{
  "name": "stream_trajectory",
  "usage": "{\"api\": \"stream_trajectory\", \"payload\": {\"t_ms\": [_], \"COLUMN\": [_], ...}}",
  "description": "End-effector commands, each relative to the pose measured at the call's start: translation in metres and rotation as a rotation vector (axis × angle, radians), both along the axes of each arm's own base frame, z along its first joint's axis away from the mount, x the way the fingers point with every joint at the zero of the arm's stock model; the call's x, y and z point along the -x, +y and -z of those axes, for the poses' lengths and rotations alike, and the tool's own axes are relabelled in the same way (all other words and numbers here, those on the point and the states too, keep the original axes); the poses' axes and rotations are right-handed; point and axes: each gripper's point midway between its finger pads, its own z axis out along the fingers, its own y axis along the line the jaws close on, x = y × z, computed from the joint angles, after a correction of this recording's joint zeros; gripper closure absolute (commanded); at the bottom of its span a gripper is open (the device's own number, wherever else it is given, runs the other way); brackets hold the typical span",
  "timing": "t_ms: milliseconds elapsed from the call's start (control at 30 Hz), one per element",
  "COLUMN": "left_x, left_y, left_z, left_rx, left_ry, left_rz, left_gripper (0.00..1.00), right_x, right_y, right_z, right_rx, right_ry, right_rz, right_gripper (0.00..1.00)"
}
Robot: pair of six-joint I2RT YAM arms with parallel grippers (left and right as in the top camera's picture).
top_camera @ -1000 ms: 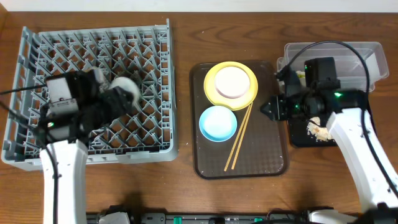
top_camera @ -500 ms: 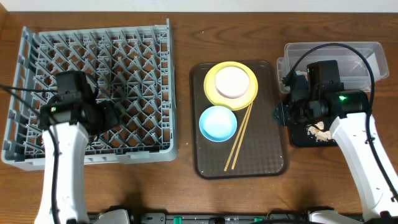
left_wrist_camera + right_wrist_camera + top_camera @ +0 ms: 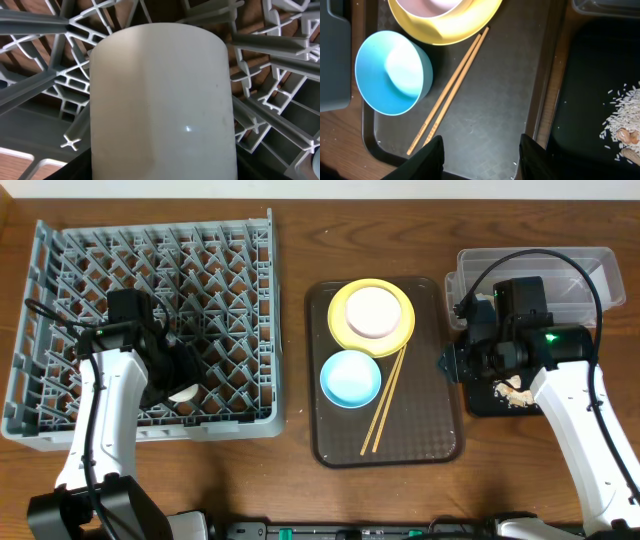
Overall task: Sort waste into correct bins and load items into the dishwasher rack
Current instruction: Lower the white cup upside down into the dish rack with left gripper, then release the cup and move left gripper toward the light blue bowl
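My left gripper (image 3: 176,380) is shut on the small cream cup (image 3: 184,393) and holds it low among the pegs of the grey dishwasher rack (image 3: 60,240), near its front. In the left wrist view the cup (image 3: 160,100) fills the middle of the frame. My right gripper (image 3: 450,363) is open and empty over the brown tray's right edge; its fingers (image 3: 485,160) frame bare tray. The yellow plate (image 3: 345,330) carries the white bowl (image 3: 372,310). The blue bowl (image 3: 350,377) and the chopsticks (image 3: 383,400) lie beside it. Rice crumbs (image 3: 515,388) lie in the black tray (image 3: 480,402). The wrapper is hidden.
The brown serving tray (image 3: 400,440) sits in the middle of the wooden table. The clear tub (image 3: 585,275) stands at the far right, behind the black tray. My right arm covers the tub's left end.
My left arm has swung the cup from above the rack's middle down toward its front. My right gripper shifted slightly right a second ago, then stayed still.
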Motion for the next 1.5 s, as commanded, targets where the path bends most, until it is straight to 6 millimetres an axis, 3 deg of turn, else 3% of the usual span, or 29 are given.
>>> {"api": "stream_trajectory", "payload": {"t_ms": [0,133,467,700,1000,1333,1467], "left_x": [-0.005,-0.003,0.012,0.005,-0.011,-0.011,-0.015], "left_y": [0.002,0.002,-0.019,-0.015,-0.003,-0.003,-0.003], "left_z": [0.001,-0.007,-0.012,-0.012,-0.015,-0.017,-0.036], "left_rx": [-0.005,-0.009,0.098,0.076,0.015,0.015,0.006], "left_ry": [-0.017,-0.038,-0.002,-0.028,-0.094,-0.095,-0.153], "left_rz": [0.014,0.014,0.026,0.025,0.019,0.020,0.022], "left_gripper": [0.34,0.49,0.57,0.31,0.16,0.19,0.19], "right_x": [-0.003,-0.003,-0.003,-0.001,0.001,0.002,0.001], "right_y": [0.000,0.000,0.000,0.000,0.000,-0.001,0.000], "right_z": [-0.007,-0.007,-0.007,-0.006,-0.005,-0.005,-0.005], "right_rx": [0.003,0.003,0.004,0.004,0.006,0.006,0.006], "right_ry": [-0.024,-0.024,-0.022,-0.016,-0.004,-0.003,-0.006], "right_rz": [-0.009,-0.009,-0.010,-0.009,-0.010,-0.009,-0.009], "right_gripper": [0.53,0.53,0.53,0.53,0.53,0.53,0.50]}}
